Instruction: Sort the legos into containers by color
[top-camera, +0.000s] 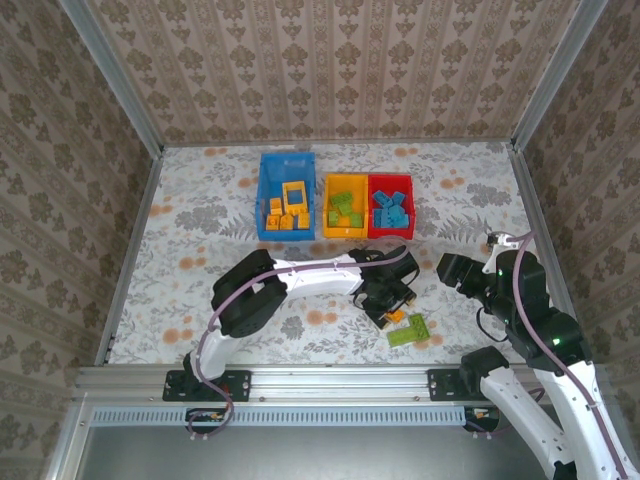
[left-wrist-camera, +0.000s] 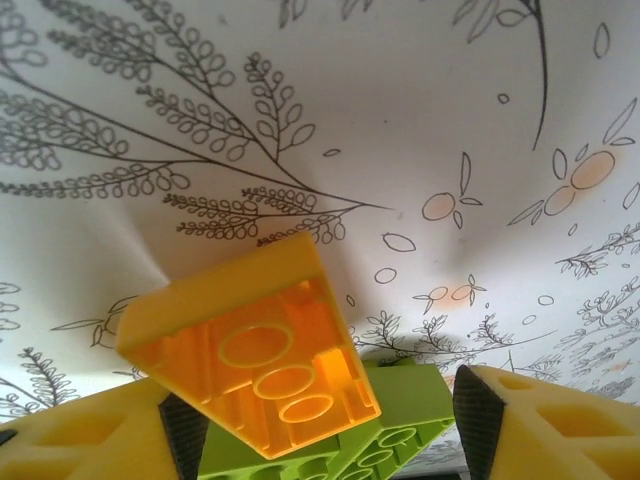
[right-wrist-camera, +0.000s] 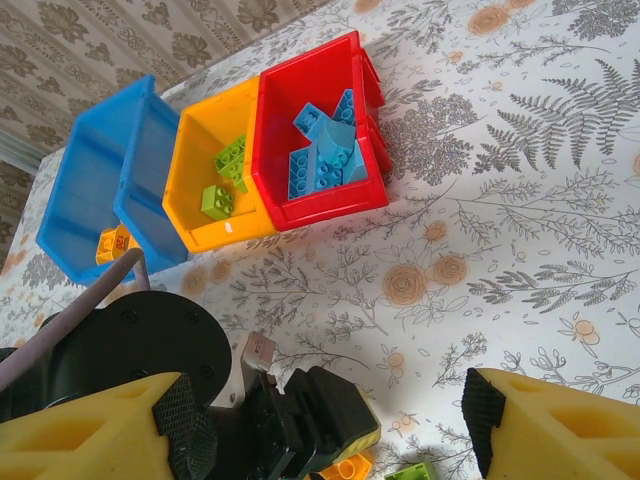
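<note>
The blue plastic bin (top-camera: 262, 195), yellow-orange bin (top-camera: 325, 205) and red bin (top-camera: 411, 205) at upper centre were stocked by colour; an orange studded brick (left-wrist-camera: 250, 350) and a green studded brick (left-wrist-camera: 400, 405) were left on the counter (left-wrist-camera: 400, 120) at lower centre, straddled by the wide-spread left end effector (left-wrist-camera: 320, 430), the right end effector (right-wrist-camera: 325, 420) also held wide, empty.

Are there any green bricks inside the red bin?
No, the red bin holds light blue bricks; the green bricks sit in the yellow-orange bin beside it.

Glossy plastic orange lego (left-wrist-camera: 255, 355)
</note>
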